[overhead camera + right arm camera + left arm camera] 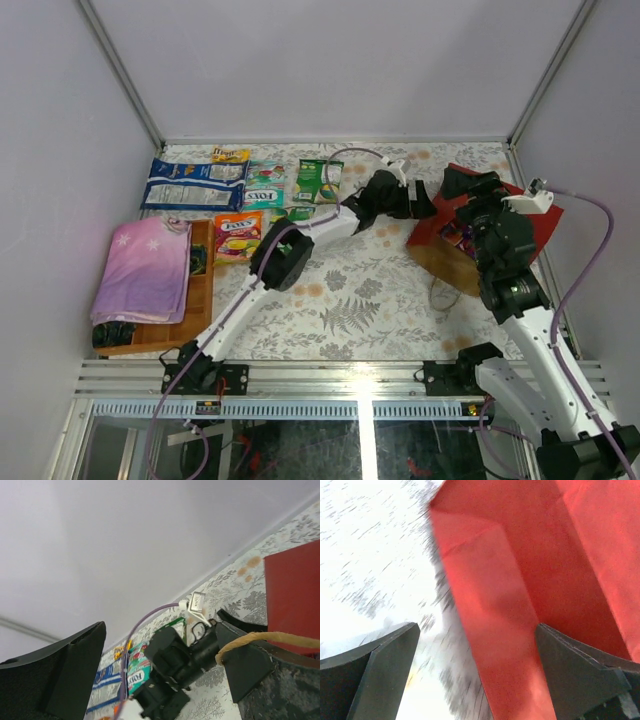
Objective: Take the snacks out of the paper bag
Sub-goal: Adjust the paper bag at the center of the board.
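While the paper bag [541, 216] lies far right on the worktop [370, 295], left pincer [476, 627] and right pincer [162, 630] stand wide at it, empty; snacks [264, 185] lie far left.

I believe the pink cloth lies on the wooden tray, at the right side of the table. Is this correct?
Not quite. The pink cloth does lie on the wooden tray, but at the left side of the table; the top view shows it.
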Robot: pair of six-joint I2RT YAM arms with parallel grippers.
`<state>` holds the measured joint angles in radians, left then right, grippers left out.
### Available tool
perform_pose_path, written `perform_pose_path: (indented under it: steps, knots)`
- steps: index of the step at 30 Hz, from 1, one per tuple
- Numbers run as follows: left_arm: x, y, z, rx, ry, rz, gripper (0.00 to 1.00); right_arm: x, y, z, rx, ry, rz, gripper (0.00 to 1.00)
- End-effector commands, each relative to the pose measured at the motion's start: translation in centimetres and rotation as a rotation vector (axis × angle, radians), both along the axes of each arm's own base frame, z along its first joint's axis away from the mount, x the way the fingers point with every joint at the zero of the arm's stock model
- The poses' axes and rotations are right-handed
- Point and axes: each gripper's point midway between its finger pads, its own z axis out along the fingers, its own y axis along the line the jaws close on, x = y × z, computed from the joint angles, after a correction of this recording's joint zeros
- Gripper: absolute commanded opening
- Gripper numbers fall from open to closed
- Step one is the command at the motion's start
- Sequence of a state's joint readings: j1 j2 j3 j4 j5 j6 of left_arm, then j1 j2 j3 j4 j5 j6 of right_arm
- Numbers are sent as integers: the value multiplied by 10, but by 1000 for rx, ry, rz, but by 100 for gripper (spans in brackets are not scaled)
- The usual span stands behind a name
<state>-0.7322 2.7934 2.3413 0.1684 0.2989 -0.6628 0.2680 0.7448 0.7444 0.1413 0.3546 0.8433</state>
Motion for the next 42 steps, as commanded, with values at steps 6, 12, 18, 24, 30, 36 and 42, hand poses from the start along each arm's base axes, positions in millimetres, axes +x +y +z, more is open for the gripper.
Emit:
perform_pose_path:
  steps: [6,12,18,24,30,36,42]
  knots:
    - [1,163,164,14,-233,81,100,-16,57,-55,-124,102,261,99]
    - [-26,258,259,2,-356,149,100,-39,93,-126,-121,186,378,99]
    - [-44,332,286,4,-386,258,100,-53,91,-163,204,98,357,99]
    - [-45,349,283,-46,-356,263,100,-55,47,-193,499,45,129,99]
    - [-48,344,280,-92,-333,218,100,-38,57,-182,412,116,119,99]
    - [-52,357,280,-87,-337,241,100,-25,63,-187,226,239,103,98]
    - [-52,365,276,-86,-328,244,100,-21,6,-183,142,245,-101,99]
